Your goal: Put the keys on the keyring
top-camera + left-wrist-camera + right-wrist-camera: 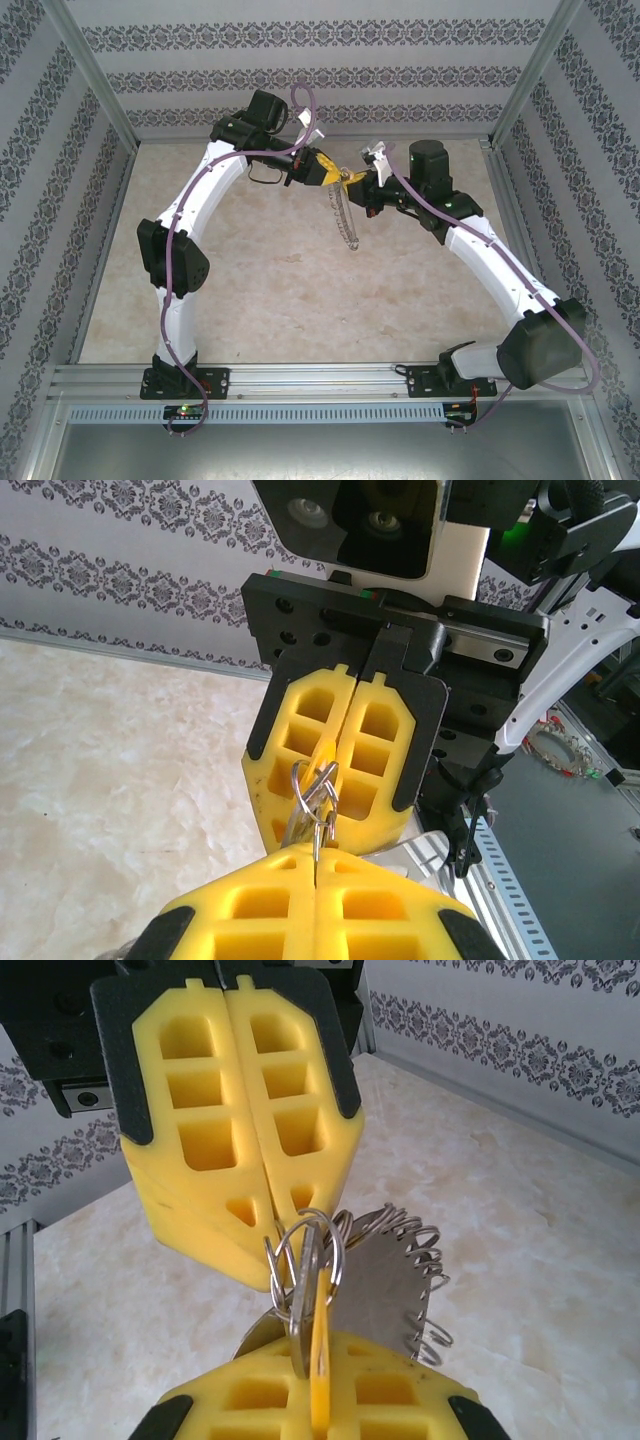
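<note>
Above the middle of the table my two grippers meet tip to tip. My left gripper [325, 170] [316, 858] is shut on a thin wire loop [318, 820] of the keyring. The keyring [347, 222] [395, 1280] is a flat silvery piece fringed with small loops, and it hangs below the grippers. My right gripper [358, 181] [318, 1348] is shut on the key's yellow head [321, 1380], with a flat silvery blade [303, 1320] pinched beside it. Round split rings [305, 1250] overlap the key between the two sets of yellow fingers. How far the key sits in a ring is unclear.
The beige marbled tabletop [290, 290] lies below. Patterned walls [320, 80] close in the back and sides, with a metal rail [320, 378] along the near edge. A purple cable [300, 100] loops above the left wrist.
</note>
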Motion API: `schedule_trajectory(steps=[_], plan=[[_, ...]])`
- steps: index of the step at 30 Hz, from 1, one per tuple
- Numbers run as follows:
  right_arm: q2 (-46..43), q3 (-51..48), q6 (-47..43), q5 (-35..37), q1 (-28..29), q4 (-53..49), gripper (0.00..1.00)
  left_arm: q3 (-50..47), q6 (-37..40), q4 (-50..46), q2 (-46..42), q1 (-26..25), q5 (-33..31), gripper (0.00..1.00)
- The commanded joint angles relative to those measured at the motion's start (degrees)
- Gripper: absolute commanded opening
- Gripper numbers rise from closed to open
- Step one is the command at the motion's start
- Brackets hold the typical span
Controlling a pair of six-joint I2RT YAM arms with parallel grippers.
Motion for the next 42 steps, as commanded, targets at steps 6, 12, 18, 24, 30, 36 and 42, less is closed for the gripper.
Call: schedule_trajectory(steps=[6, 12, 18, 24, 30, 36, 42], plan=[[-1.71, 5.59, -7.22, 6.76, -0.48, -12.48, 0.00, -0.62, 0.40, 0.49, -1.93, -0.59, 0.28, 0.00], [-1.65, 8.56, -10.24, 13.32, -0.42, -18.50, 0.00, -0.56, 0.51, 0.34, -2.02, -0.62, 0.17, 0.00], [-2.00, 10.12, -11.29, 14.30, -0.23, -20.13, 0.00, -0.46, 0.51, 0.35, -2.02, -0.63, 0.30, 0.00], [-1.31, 13.71, -12.27, 14.90, 1.55, -21.23, 0.00, -0.44, 0.32, 0.46, -1.91, -0.70, 0.33, 0.00], [0.27, 17.91, -14.25, 16.78, 3.45, -24.00, 0.00, -0.51, 0.52, 0.15, -1.93, -0.76, 0.21, 0.00], [0.99, 20.17, -15.72, 24.50, 4.74, -26.36, 0.00, -0.51, 0.60, 0.22, -2.02, -0.74, -0.02, 0.00], [2.19, 20.89, -16.08, 31.02, 5.83, -27.44, 0.00, -0.54, 0.33, 0.33, -2.13, -0.72, -0.29, 0.00]])
